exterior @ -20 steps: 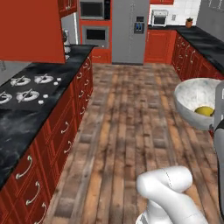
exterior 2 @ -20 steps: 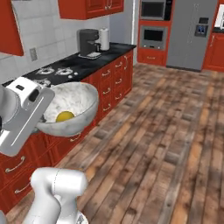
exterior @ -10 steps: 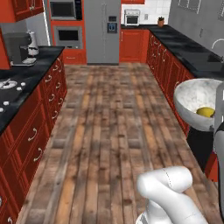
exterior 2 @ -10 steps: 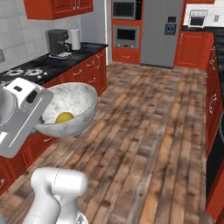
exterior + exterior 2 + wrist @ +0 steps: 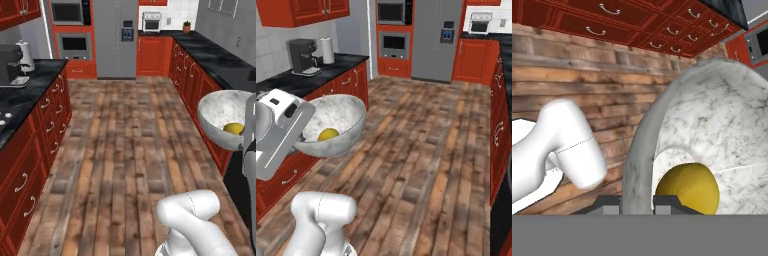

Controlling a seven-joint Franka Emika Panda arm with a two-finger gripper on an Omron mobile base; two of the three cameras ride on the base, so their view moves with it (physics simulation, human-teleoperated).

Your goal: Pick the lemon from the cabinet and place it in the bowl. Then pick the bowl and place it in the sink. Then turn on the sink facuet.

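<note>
— Wooden planks run the length of the kitchen floor (image 5: 120,150), red base cabinets (image 5: 40,150) on either side under black marbled worktops (image 5: 220,57). Why is the bowl up in the air over all that?

— Because it is in transit, I'd say. The white marbled bowl (image 5: 336,125) hangs well above the floor, carried tilted towards its gripped side, yet nothing rolls out.

— And what holds it?

— The tool (image 5: 637,202) is pinched narrow on the bowl's rim, one finger (image 5: 604,204) outside the wall and the other inside. A rim pinch suits a thin-walled bowl.

— The lemon?

— The lemon (image 5: 687,187) sits at the bottom of the bowl, near the gripped edge. So the first step looks done; the sink would be next.
</note>
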